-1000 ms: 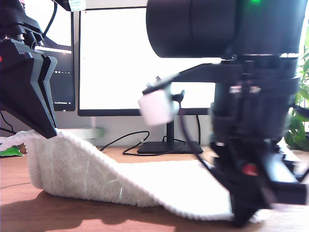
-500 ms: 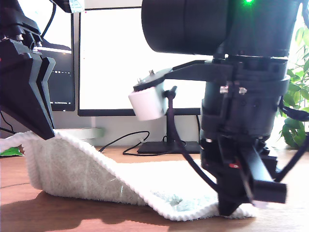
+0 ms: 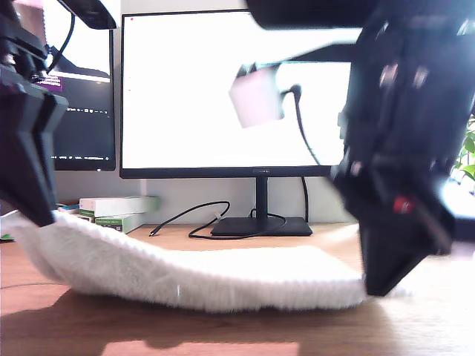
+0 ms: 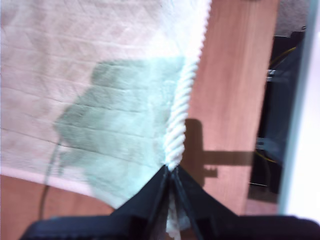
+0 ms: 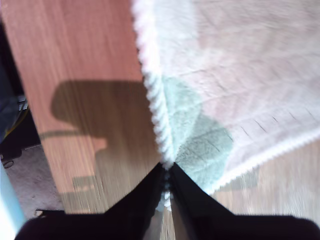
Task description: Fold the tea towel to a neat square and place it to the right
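Pinching the tea towel [image 3: 200,274] (corded hem): my first gripper [image 4: 171,176]; my second gripper [image 5: 166,172].

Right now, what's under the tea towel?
Only the wooden desk shows under the tea towel. Both ends are pinched at the hem by my first claw and my second claw. The middle sags onto the desk; anything beneath it is covered.

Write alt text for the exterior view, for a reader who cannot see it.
Two black grippers, one at each side of the exterior view, pinch the ends of a fluffy off-white tea towel and hold it sagging just over a wooden desk. Behind it stands a bright white monitor with a dark cable beside its stand.
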